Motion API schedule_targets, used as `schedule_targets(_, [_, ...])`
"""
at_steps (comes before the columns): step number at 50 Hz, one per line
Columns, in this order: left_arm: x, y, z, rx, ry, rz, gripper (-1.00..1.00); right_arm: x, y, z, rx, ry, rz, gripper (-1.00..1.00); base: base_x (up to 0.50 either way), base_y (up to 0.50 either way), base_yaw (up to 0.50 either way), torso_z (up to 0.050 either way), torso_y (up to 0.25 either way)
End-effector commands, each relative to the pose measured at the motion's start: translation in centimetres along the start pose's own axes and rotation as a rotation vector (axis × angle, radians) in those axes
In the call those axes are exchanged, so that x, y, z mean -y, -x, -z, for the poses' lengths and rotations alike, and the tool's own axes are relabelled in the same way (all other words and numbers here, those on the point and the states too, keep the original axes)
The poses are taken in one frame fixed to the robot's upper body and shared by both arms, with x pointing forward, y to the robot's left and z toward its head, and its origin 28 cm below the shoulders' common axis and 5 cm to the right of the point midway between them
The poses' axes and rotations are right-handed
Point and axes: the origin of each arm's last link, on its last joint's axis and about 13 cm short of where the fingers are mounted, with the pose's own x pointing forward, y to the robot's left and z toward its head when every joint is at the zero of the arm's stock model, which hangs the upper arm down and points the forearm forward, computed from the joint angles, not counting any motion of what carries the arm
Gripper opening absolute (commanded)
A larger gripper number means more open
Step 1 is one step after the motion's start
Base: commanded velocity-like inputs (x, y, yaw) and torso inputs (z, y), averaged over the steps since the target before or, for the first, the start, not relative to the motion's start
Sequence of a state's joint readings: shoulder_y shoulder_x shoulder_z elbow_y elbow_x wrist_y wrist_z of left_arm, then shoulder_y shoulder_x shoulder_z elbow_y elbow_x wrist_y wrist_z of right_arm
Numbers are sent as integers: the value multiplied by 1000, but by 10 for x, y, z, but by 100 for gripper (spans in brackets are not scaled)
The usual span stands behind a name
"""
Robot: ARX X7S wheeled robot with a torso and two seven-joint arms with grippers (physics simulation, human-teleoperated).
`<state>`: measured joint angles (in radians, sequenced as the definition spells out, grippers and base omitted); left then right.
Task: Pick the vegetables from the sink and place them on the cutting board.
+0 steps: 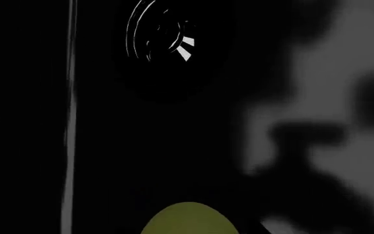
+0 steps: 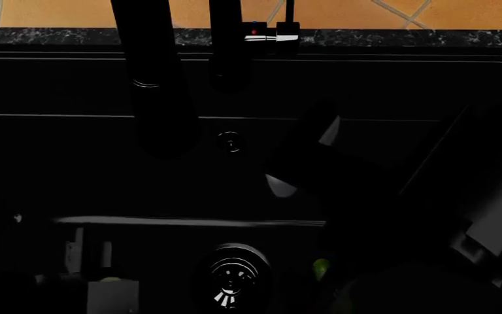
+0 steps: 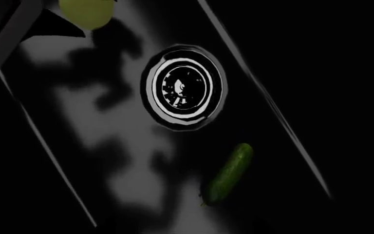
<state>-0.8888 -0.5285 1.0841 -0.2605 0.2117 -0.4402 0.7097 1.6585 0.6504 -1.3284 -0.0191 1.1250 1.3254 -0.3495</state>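
Left wrist view shows a round pale yellow-green tomato (image 1: 188, 219) right at the camera's near edge, which suggests it sits at the left gripper, perhaps between the fingers; no finger shows, so I cannot tell whether that gripper is clamped on it, closed or spread. Holding the fruit there would make sense as the start of a lift out of the sink (image 1: 304, 87), whose dark floor and round metal drain (image 1: 164, 36) lie beyond it.

In the right wrist view the same tomato (image 3: 86, 12) appears next to a dark angular piece, probably part of the left arm. The right gripper's own fingers are not visible either, so its state is also unknown; it seems to hang over the basin looking down.

The cucumber (image 3: 228, 174) lies on the sink floor (image 3: 102, 122) just beside the drain (image 3: 182, 87), long, dark green, slightly curved, untouched and apart from the tomato.

The head view is very dark: the black faucet (image 2: 155, 85), the drain (image 2: 232, 278) and a small green glint (image 2: 321, 267) beside the right arm. The cutting board is in no view.
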Motion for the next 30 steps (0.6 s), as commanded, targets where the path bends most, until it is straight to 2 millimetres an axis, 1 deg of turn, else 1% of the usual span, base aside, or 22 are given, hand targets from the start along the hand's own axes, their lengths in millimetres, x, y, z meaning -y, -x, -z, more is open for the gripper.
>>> schedule_targets(1, [-19,4,4,14,88,-113,-100,0,8,-11,7,25,5,100,14,0,-10,0,0])
schedule_targets(5, [-19,15,-3,44,59,-124,-100,0,8,-13,4,25,7,100,0,0,-3,0,0])
schedule_targets(9, [-21,19,-2,44,69,-145,-100,0,6,-14,-30,1,-9,100,0,1,0,0,0])
schedule_targets(13, [-22,20,0,45,83,-164,-100,3,-3,-16,-99,-13,-4,100,0,0,0,0,0])
schedule_targets(14, [-21,21,0,43,91,-153,-100,4,-6,-17,-90,-34,-5,100,0,0,0,0,0])
schedule_targets(16, [-22,23,-2,59,95,-188,-100,6,-11,-21,-87,-77,17,100,0,0,0,0,0])
schedule_targets(19, [-20,25,-5,57,88,-206,-100,6,-17,-21,-85,-102,9,100,0,0,0,0,0])
schedule_targets(21, [-20,28,-8,62,87,-213,-100,6,-18,-24,-50,-129,20,100,0,0,0,0,0])
schedule_targets(25, [-17,34,-13,67,85,-218,-100,8,-31,-24,17,-236,93,100,0,0,0,0,0])
schedule_targets(26, [-16,36,-13,62,82,-222,-100,10,-35,-23,19,-283,117,100,0,0,0,0,0])
schedule_targets(30, [-13,39,-15,62,80,-220,-100,9,-49,-20,-24,-284,112,100,0,0,0,0,0])
